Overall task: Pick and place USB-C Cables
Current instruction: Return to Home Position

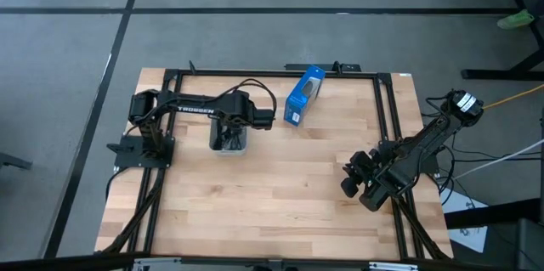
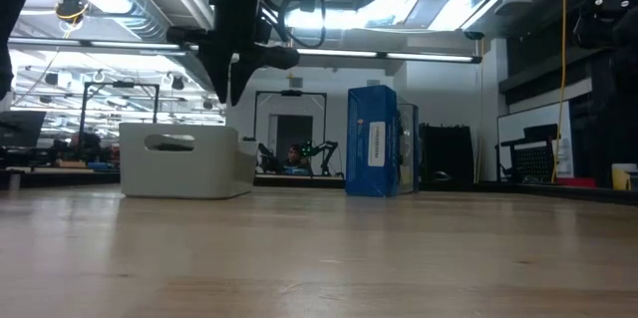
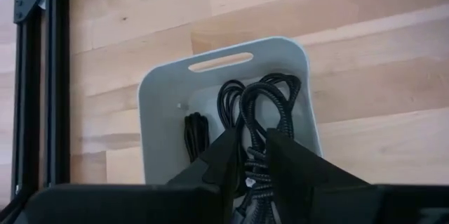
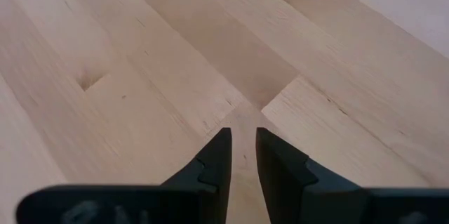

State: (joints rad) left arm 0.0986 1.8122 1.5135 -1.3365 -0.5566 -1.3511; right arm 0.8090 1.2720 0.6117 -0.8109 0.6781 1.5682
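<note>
A light grey bin (image 1: pixel 228 142) stands on the table's left half, and my left gripper (image 3: pixel 254 155) hovers straight above it, part open and empty over a black braided USB-C cable bundle (image 3: pixel 270 94). A second black bundle (image 3: pixel 196 136) lies on the bin's floor. No light grey cable shows. In the low view the left arm (image 2: pixel 239 39) comes down over the bin (image 2: pixel 184 163). My right gripper (image 4: pixel 243 140) waits near the table's right edge (image 1: pixel 355 179), just above bare wood, its fingers a narrow gap apart with nothing between them. My left gripper holds nothing between its two fingers, coming from above and pointing down. The braided bundle's loops (image 3: pixel 238 97) lie below the fingers inside the bin.
A blue box (image 1: pixel 303 95) stands upright at the far edge, right of the bin, also in the low view as the blue box (image 2: pixel 374 141). A black frame (image 1: pixel 387 110) runs along the table's edges. Bare wood (image 1: pixel 280 177) lies between the two arms.
</note>
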